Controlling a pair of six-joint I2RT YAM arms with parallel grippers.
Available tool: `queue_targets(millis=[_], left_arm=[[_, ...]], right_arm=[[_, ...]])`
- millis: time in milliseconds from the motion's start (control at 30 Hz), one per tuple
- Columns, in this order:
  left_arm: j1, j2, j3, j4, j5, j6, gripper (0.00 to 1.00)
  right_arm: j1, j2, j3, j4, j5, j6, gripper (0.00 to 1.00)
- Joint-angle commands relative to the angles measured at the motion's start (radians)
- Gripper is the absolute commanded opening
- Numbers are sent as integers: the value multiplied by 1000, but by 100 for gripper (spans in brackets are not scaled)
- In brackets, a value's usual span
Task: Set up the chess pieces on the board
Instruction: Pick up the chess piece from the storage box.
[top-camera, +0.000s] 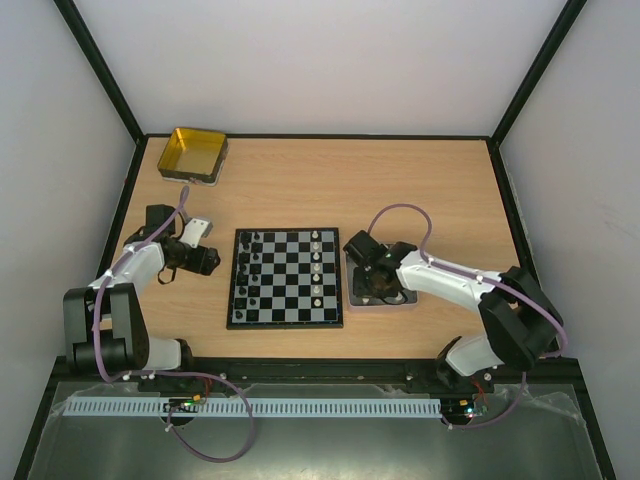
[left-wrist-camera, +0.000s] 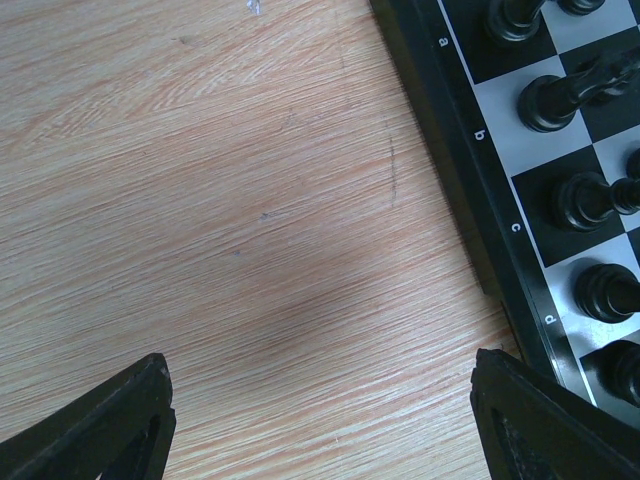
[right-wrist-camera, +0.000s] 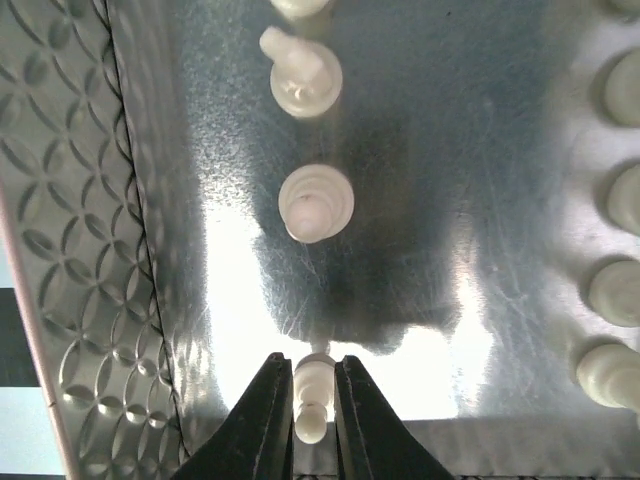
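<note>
Wooden table (top-camera: 400, 180) bearing the board (top-camera: 285, 277), enclosed by white walls (top-camera: 320, 60).

The board (top-camera: 286, 322) is checkered black and white with a dark border; black pieces (top-camera: 247, 270) stand at its left, white pieces (top-camera: 316, 266) more to the right. The bench (top-camera: 300, 190) shows light brown wood grain. The tray (right-wrist-camera: 90, 250) is silver, its wall embossed with circles. The tin (top-camera: 192, 150) at upper left is yellow. The right claw (right-wrist-camera: 313, 365) is black, the cream piece (right-wrist-camera: 311, 410) between its fingers pale.

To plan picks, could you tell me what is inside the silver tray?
White chess pieces stand in the silver tray; the right gripper pinches one. From above, the arm covers most of it.
</note>
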Motion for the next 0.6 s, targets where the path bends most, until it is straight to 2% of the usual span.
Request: queue_targets(millis=[0, 333, 367, 500, 567], left_arm=[[-5, 6, 20, 6, 1, -7, 81], [-13, 8, 22, 6, -5, -7, 81], [-13, 8, 23, 5, -5, -7, 81], [-15, 6, 22, 3, -5, -7, 81], [-15, 7, 21, 3, -5, -7, 81]], right_arm=[[-15, -36, 47, -77, 43, -26, 12], [-17, -67, 81, -133, 60, -40, 12], [-17, -66, 80, -135, 60, -48, 14], [-16, -53, 85, -152, 25, -72, 33], [-17, -47, 90, -162, 3, -87, 35]])
